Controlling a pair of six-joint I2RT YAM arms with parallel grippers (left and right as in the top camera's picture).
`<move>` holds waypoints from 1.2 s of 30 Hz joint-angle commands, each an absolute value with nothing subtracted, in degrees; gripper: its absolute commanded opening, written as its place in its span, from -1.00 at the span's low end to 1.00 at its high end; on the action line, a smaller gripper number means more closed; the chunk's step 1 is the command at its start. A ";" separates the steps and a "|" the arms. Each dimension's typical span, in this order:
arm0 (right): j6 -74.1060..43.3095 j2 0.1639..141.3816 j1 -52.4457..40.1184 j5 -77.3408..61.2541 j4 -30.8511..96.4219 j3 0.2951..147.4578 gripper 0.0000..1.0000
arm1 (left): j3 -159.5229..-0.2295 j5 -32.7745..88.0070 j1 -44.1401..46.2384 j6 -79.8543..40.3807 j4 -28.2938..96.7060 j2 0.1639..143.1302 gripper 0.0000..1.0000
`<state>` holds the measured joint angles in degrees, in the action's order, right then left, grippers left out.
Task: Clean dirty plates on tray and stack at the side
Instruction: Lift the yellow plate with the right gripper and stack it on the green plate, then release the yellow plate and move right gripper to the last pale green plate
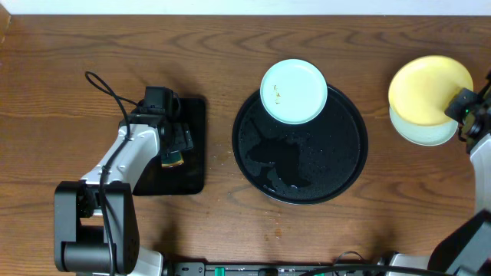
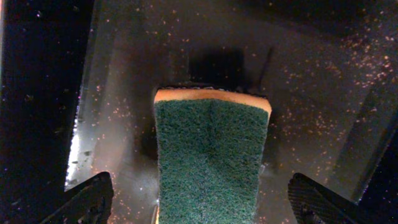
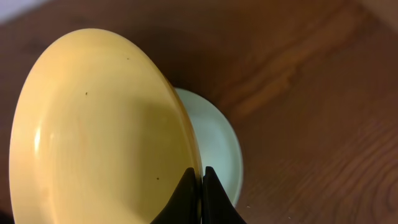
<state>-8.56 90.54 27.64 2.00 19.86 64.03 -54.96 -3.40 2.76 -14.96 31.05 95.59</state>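
The large round black tray (image 1: 300, 157) sits mid-table. A pale blue plate (image 1: 294, 92) with a few food specks rests on its far rim. My right gripper (image 1: 462, 105) is shut on the rim of the pale yellow plate (image 1: 428, 88), holding it tilted just above another pale blue plate (image 1: 422, 134) at the far right. In the right wrist view the fingers (image 3: 201, 186) pinch the yellow plate's (image 3: 93, 137) edge, with the blue plate (image 3: 217, 140) beneath. My left gripper (image 2: 199, 202) is open, its fingers either side of a green-topped sponge (image 2: 210, 158).
The sponge (image 1: 172, 159) lies on a smaller rectangular black tray (image 1: 188, 170) at the left, speckled with crumbs in the left wrist view (image 2: 124, 93). A few crumbs lie on the wood near the table's front (image 1: 270, 228).
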 commanded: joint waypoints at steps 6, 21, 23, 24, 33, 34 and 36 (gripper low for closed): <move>-9.15 96.90 30.89 0.51 16.29 64.93 -0.48 | -54.98 -4.34 2.52 -14.66 31.16 95.59 0.79; 3.60 96.90 14.11 -15.11 28.45 73.01 0.07 | -54.98 -4.34 2.52 -14.68 31.16 95.59 0.79; 4.29 96.90 9.28 -15.14 30.00 74.08 0.06 | -54.98 -4.34 2.52 -14.68 31.14 95.59 0.79; 4.45 96.90 6.68 -15.20 30.13 74.15 0.05 | -54.96 -4.36 2.52 -14.68 31.14 95.59 0.79; 2.02 102.32 -7.05 -7.40 28.84 74.08 -0.14 | -54.98 -4.36 2.52 -14.66 31.16 95.59 0.80; 1.58 103.66 -7.64 -7.05 28.34 74.08 -0.16 | -54.96 -4.36 2.52 -14.66 31.16 95.59 0.80; 0.45 107.18 -8.73 -7.18 26.74 74.08 -0.18 | -54.96 -4.34 2.52 -14.66 31.14 95.59 0.79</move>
<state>2.35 102.52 -7.55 -10.31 27.55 73.47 -54.96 -3.40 2.76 -14.96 31.05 95.59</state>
